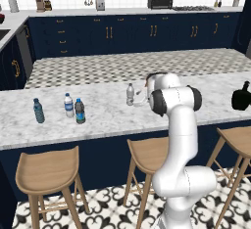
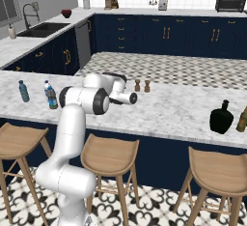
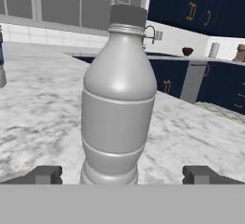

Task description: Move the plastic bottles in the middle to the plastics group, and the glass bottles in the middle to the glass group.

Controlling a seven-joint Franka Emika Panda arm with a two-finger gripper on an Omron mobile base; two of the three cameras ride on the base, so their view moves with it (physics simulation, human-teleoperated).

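Sitting dead centre in the hand view is the clear greyish bottle [image 3: 118, 103], smooth plastic with a ribbed waist, a pale band for a label and a dark screw cap. It stands upright on the bench [image 1: 112, 118], long axis straight up, cap toward the top of the frame. The claw [image 3: 122, 174] is spread wide open, one dark fingertip at the lower left and the other at the lower right, the bottle between them and neither touching it as far as I can see.

From the left base view that same bottle is just left of the white arm's wrist, near the middle of the frame. Over at the left of that frame stand three more slim bottles: a teal-blue bottle [image 1: 38, 111], a clear bottle with a blue cap [image 1: 69, 105] and a dark bottle with a blue label [image 1: 80, 111] right beside it. The squat black bottle [image 2: 221, 117], glossy and round with a short neck, sits at the right of the right base view.

Bench top is white-grey marble, navy cabinets behind, wooden stools [image 1: 46, 174] below on patterned floor tiles.
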